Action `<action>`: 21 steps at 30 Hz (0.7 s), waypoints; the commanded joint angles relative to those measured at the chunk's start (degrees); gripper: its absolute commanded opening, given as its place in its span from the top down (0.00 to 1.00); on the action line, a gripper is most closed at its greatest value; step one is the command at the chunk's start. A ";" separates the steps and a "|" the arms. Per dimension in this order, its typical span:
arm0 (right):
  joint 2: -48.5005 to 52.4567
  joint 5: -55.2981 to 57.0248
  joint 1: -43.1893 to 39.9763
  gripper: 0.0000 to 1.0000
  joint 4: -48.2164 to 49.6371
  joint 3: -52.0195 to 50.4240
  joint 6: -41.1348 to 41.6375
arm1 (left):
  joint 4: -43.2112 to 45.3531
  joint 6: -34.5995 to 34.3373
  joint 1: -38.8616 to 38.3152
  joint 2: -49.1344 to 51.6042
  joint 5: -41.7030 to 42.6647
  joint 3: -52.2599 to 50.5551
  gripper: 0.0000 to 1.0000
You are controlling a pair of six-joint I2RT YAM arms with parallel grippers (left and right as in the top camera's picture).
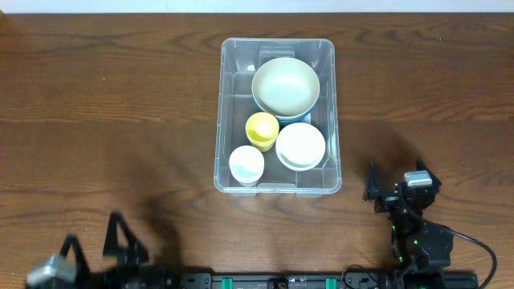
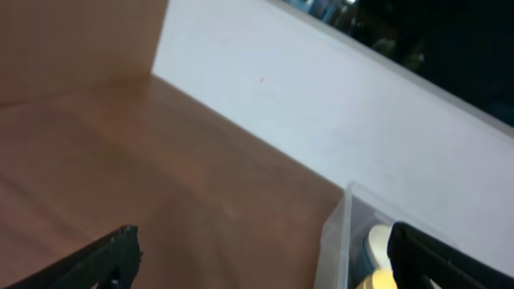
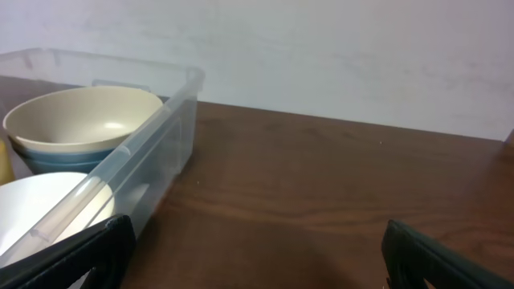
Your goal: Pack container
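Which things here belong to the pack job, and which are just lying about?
Job: container, with these inside it: cream bowl stacked on blue bowl, yellow cup, white bowl, white cup.
Not job: wooden table, white wall.

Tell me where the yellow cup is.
In the overhead view, the yellow cup stands inside the container, left of centre, between the large cream bowl and the small white cup.

Bowls [image 1: 285,84] crowd the container [image 1: 233,88], only its far-left corner bare; open table [image 1: 104,104] lies all around.
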 commanded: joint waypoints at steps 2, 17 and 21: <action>-0.39 -0.37 -0.44 0.01 -0.26 -0.11 -0.07 | 11.47 0.07 -0.22 -0.11 3.26 -11.72 0.02; -0.39 -0.37 -0.44 0.01 -0.26 -0.11 -0.07 | 47.23 9.60 -0.24 -0.13 10.23 -40.15 0.02; -0.39 -0.37 -0.44 0.01 -0.26 -0.11 -0.07 | 48.70 13.49 -0.24 -0.13 10.97 -43.17 0.02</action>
